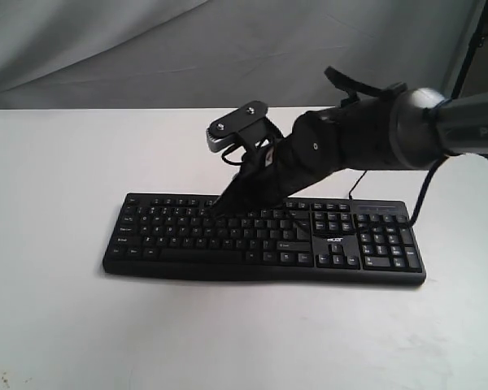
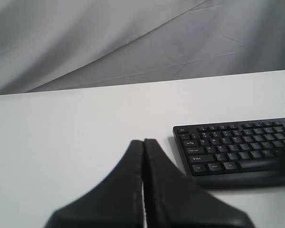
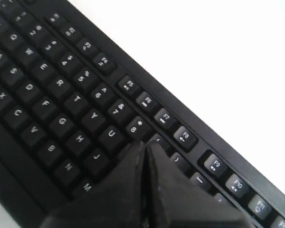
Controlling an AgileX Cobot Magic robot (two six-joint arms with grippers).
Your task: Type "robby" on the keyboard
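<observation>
The black keyboard [image 1: 179,244] lies across the middle of the white table, number pad at the right end. My right gripper [image 1: 215,207] reaches in from the right and is shut, its joined tips pointing down at the upper letter rows. In the right wrist view the right gripper [image 3: 146,144] covers the key between U, 8 and 9 on the keyboard [image 3: 52,95]; whether it touches is unclear. My left gripper [image 2: 143,141] is shut and empty, over bare table beside the Ctrl end of the keyboard [image 2: 237,152]. It does not show in the exterior view.
The white table [image 1: 65,325] extends on all sides of the keyboard. A grey cloth backdrop [image 1: 146,49] hangs behind. A thin black cable [image 1: 351,188] runs back from the keyboard's rear edge under the right arm [image 1: 374,130].
</observation>
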